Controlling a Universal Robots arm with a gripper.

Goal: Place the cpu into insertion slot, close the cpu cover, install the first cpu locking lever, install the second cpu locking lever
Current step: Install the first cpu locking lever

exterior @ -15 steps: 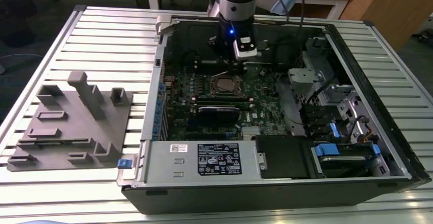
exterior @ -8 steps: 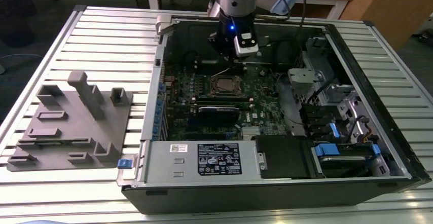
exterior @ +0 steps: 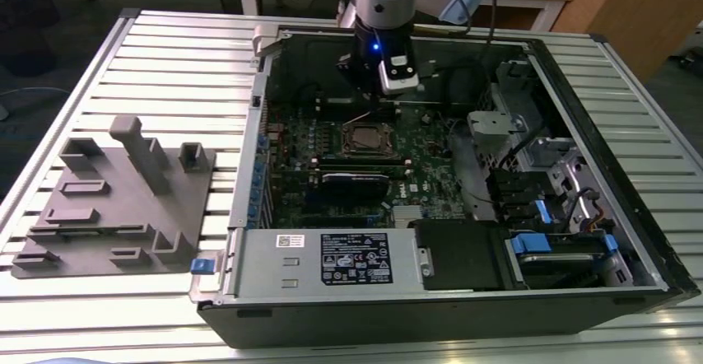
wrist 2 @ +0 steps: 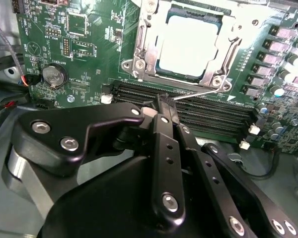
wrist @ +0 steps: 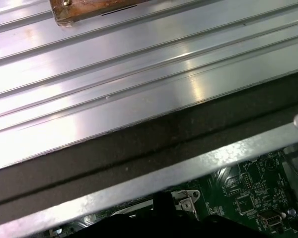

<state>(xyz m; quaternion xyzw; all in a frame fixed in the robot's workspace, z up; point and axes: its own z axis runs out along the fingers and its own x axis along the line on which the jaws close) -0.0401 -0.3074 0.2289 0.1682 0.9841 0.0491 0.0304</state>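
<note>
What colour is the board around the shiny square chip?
The board is green, clearest in the second wrist view.

Ribbed table beside case wall

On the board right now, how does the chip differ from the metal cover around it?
The chip is a solid, plain pale square; the cover is an open frame with a large square window. The chip is the smaller one and shows through that window; the cover borders it on all sides. Both are silvery metal and lie flat.
</note>
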